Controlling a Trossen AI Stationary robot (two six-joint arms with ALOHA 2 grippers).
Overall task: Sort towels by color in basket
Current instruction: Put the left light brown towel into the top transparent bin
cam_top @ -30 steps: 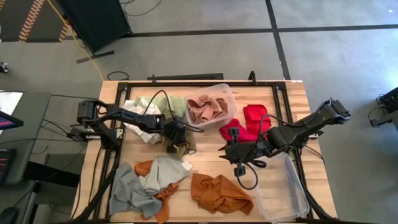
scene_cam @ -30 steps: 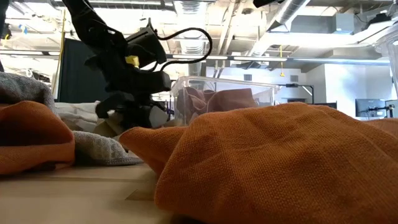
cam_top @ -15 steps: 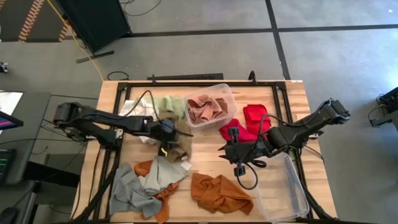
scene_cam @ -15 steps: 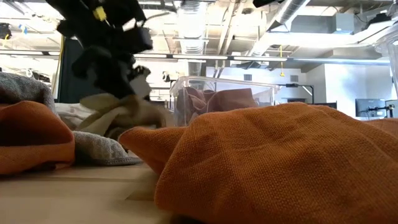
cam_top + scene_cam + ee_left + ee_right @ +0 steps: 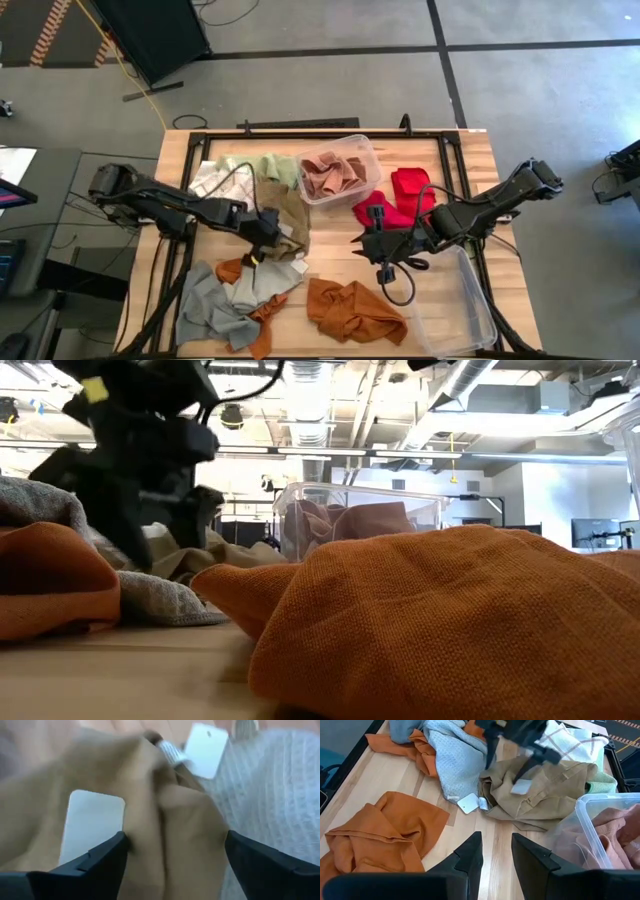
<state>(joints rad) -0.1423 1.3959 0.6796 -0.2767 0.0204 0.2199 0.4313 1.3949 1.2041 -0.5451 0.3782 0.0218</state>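
Where tan towel [image 5: 291,222] lies, bin [image 5: 366,160] adjoins.

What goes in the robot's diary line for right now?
left gripper: open over tan towel | right gripper: waiting mid-table | pink towels: in bin

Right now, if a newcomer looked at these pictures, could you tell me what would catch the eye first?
Probably the left gripper, open right over a crumpled tan towel near the table's middle. Next, the clear tub of pink towels at the far edge, with red towels beside it. The right gripper waits near those, and an orange towel lies at the near edge.
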